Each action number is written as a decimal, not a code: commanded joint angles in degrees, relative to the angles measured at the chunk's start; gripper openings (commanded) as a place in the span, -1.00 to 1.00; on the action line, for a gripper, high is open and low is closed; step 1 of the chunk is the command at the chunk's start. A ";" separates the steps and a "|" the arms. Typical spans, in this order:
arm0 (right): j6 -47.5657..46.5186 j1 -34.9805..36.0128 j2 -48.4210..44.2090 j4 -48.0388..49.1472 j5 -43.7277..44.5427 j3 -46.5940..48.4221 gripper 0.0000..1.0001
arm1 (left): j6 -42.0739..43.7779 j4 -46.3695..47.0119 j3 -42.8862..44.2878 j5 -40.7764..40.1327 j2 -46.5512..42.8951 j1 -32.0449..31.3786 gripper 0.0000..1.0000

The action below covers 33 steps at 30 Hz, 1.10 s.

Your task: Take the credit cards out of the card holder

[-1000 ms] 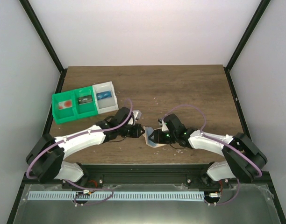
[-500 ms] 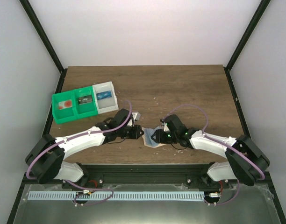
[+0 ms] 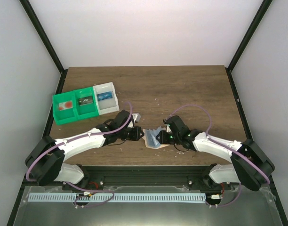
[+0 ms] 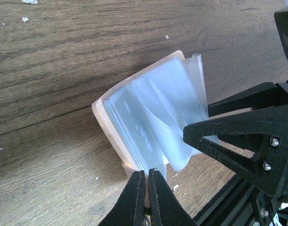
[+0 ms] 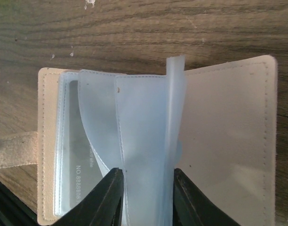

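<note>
The tan card holder [image 3: 152, 142] lies open on the table between both arms, its clear plastic sleeves [image 4: 172, 108] fanned upward. My left gripper [image 4: 147, 173] is shut on the holder's small side tab [image 5: 12, 149] at its left edge. My right gripper [image 5: 146, 176] has its jaws closed from both sides on a bunch of the raised sleeves [image 5: 148, 132]. One grey credit card [image 5: 76, 155] with white print sits inside a sleeve on the left half. The holder's right inner flap [image 5: 228, 132] is bare tan.
Green and white bins [image 3: 85, 103] with small items stand at the back left. The table's front edge and a black rail [image 4: 238, 197] run close beside the holder.
The right gripper has slid slightly right over the holder and its jaws have narrowed onto the sleeves. The left gripper has stayed shut on the tab.
</note>
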 commanded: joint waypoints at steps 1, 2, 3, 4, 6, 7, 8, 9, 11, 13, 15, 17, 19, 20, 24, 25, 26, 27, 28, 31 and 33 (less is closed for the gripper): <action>-0.66 0.48 -0.81 -2.45 3.89 1.94 -0.41 | 0.46 -0.13 0.48 -0.55 -0.89 -0.18 -1.00; -0.66 0.48 -0.87 -3.40 4.96 2.40 -0.36 | 0.52 -0.27 0.68 -0.60 -0.81 -0.22 -1.00; -0.74 0.47 -1.08 -4.21 6.14 2.70 -0.33 | 0.47 -0.30 0.83 -0.59 -0.87 -0.22 -1.00; -0.75 0.48 -1.45 -4.96 7.29 2.95 -0.28 | 0.43 -0.24 0.88 -0.57 -0.89 -0.23 -1.00; -0.60 0.50 -2.20 -6.76 9.44 3.37 -0.18 | 0.28 0.08 0.79 -0.55 -1.02 -0.17 -1.00; -0.46 0.49 -2.50 -7.81 10.08 3.75 -0.16 | 0.31 0.17 0.75 -0.42 -1.06 -0.19 -1.00; -0.47 0.53 -2.80 -8.92 10.42 4.29 -0.14 | 0.18 0.26 0.72 -0.37 -1.07 -0.18 -1.00; -0.39 0.53 -3.14 -9.76 10.63 4.73 -0.14 | 0.24 0.29 0.65 -0.31 -1.06 -0.21 -1.00; -0.29 0.54 -3.82 -9.99 10.94 4.93 -0.13 | 0.09 0.53 0.39 -0.15 -1.16 -0.21 -1.00; 0.22 0.54 -3.96 -9.42 12.38 4.25 -0.13 | 0.00 0.78 0.27 0.06 -1.15 -0.23 -1.00; 0.58 0.50 -3.57 -9.79 12.39 4.80 -0.15 | 0.04 0.94 0.23 0.19 -1.15 -0.22 -1.00; 0.21 0.55 -3.79 -8.14 9.49 4.93 -0.21 | 0.04 0.87 0.21 0.20 -1.20 -0.25 -1.00; 0.33 0.49 -4.52 -5.29 5.89 4.08 -0.25 | 0.04 0.89 0.12 0.25 -1.24 -0.17 -1.00; 0.51 0.54 -5.02 -3.35 3.02 3.32 -0.25 | 0.03 0.99 0.04 0.33 -1.30 -0.19 -1.00; 1.99 0.51 -5.28 3.44 -3.93 0.76 -0.12 | -0.04 1.29 0.01 0.74 -1.08 -0.24 -1.00; 2.34 0.54 -4.83 4.15 -4.79 0.55 -0.08 | -0.09 1.40 0.06 0.94 -0.95 -0.24 -1.00; 2.74 0.56 -4.11 4.47 -5.30 0.57 -0.05 | -0.10 1.46 0.10 1.01 -0.90 -0.23 -1.00; 3.25 0.56 -3.37 4.48 -5.52 0.61 -0.02 | -0.10 1.45 0.18 1.02 -0.81 -0.21 -1.00; 3.55 0.56 -2.64 4.60 -5.84 0.60 0.01 | -0.02 1.52 0.23 0.98 -0.80 -0.25 -1.00; 3.60 0.63 -0.54 5.78 -7.91 0.82 0.09 | -0.05 1.63 0.27 1.02 -0.64 -0.20 -1.00; 3.36 0.99 0.79 6.26 -8.71 1.11 0.13 | 0.00 1.65 0.32 1.12 -0.47 -0.18 -1.00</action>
